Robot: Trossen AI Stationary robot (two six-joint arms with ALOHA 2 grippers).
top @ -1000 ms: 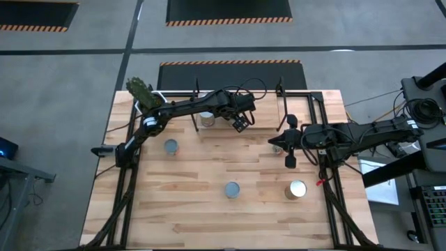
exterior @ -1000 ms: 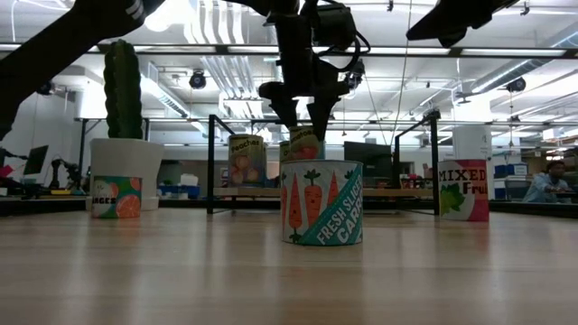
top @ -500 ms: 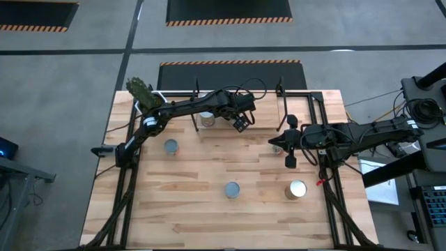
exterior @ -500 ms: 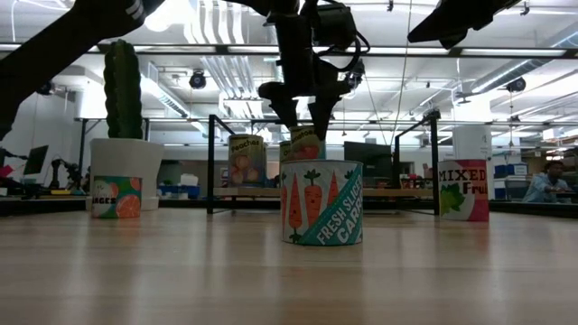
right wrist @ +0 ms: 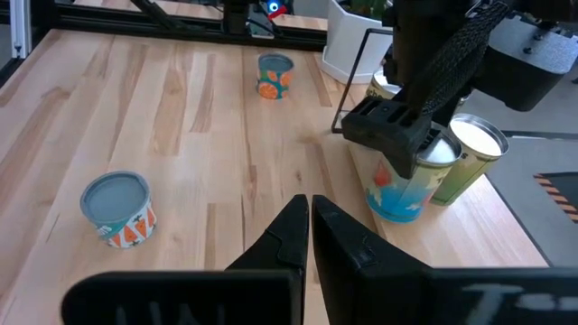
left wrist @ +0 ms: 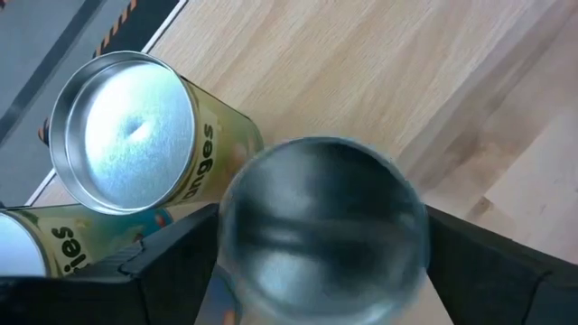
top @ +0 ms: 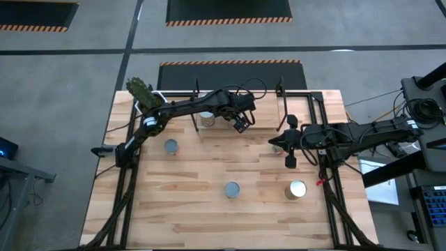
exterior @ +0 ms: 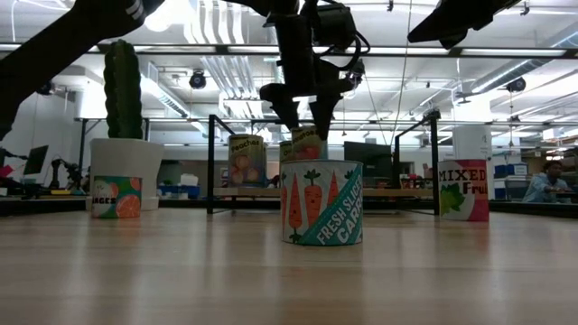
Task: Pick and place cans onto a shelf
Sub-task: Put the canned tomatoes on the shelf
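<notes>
Wooden shelf (top: 261,118) as landmark. Off its left end, pot (top: 141,96); in front of that end, orange can (top: 171,146) waiting on the table. On its left half, neighbour cans (left wrist: 126,131) already standing upright, close together. Just right of them, over the board, left gripper (top: 240,123) pinching held can (left wrist: 323,226) by the sides, near the top; seems to sit at board level, though contact underneath cannot be told. Well in front of the middle, carrot can (top: 232,189). By the right end, right gripper (right wrist: 309,212) idle, fingers pressed together, holding nothing. Farther forward from that end, fruit can (top: 297,189).

Judged step: setting down, release pending. Next: spread the fingers only a little, rise straight up, avoid nudging the neighbours, then reach for a table can.
</notes>
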